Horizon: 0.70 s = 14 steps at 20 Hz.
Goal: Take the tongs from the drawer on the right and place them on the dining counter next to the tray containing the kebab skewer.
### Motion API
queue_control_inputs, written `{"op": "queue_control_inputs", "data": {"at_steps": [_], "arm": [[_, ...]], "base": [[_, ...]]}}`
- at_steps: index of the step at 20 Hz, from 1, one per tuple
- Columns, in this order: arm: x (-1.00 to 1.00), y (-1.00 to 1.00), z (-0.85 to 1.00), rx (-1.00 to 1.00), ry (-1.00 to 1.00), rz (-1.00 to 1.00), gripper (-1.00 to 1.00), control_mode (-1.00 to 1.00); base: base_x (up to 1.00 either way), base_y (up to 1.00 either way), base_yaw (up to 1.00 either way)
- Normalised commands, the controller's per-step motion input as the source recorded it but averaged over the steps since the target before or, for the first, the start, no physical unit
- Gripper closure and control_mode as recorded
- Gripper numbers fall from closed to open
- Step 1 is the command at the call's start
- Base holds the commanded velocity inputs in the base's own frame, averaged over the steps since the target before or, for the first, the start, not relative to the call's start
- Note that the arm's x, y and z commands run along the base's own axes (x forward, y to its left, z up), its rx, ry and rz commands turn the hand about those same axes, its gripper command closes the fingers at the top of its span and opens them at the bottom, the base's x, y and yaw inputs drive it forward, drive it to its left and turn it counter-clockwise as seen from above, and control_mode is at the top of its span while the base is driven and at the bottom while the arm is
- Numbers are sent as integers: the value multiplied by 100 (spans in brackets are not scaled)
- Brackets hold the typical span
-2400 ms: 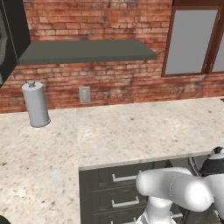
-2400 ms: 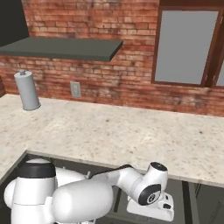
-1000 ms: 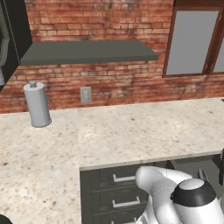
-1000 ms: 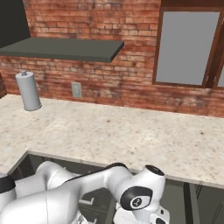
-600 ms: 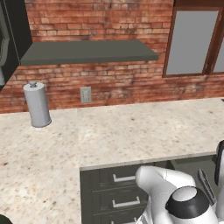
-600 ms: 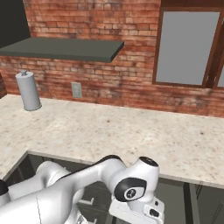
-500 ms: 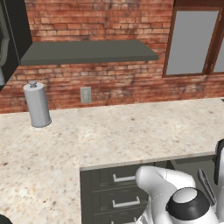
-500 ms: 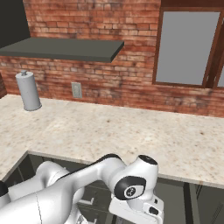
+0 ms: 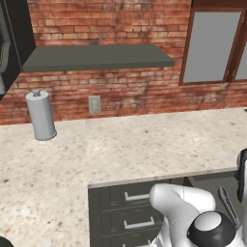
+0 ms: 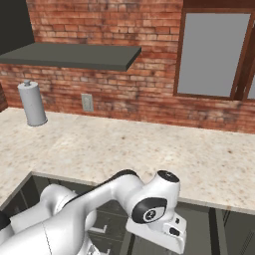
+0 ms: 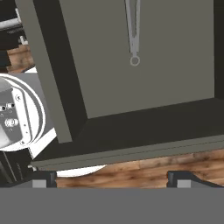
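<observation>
The drawer (image 11: 131, 151) stands pulled out, and the hand view looks down into its grey floor. The tongs (image 11: 132, 30) lie inside it toward the top of that view, slim and grey, with a ring at the near end. My gripper (image 11: 113, 179) hangs above the drawer's front edge, open, with nothing between its fingertips (image 11: 43, 178). In the left base view the tongs (image 9: 226, 203) lie in the open drawer (image 9: 207, 182) at the lower right, beside my arm. In the right base view my white hand (image 10: 157, 230) is over the drawer. The dining counter and the tray are out of view.
A beige speckled worktop (image 9: 120, 144) runs along the brick wall, with a grey canister (image 9: 41, 116) at its left. A dark shelf (image 9: 96, 57) hangs above it. Closed drawers with silver handles (image 9: 137, 212) sit left of my arm. Wooden floor (image 11: 144, 170) lies below the drawer.
The wrist has turned and the hand has swung in over the open drawer. In the last half second it has barely moved. The jaws have stayed open.
</observation>
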Motion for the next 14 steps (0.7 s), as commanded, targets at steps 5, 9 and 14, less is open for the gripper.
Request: {"op": "queue_control_inputs", "data": {"at_steps": [5,9,14], "arm": [[23,8,9,0,-3,-1,-100,-100],[14,11,0,-2,-5,0,-100,-100],[0,3,0,-4,-18,0,-100,-100]], "base": [[0,0,0],[0,0,0],[0,0,0]]}}
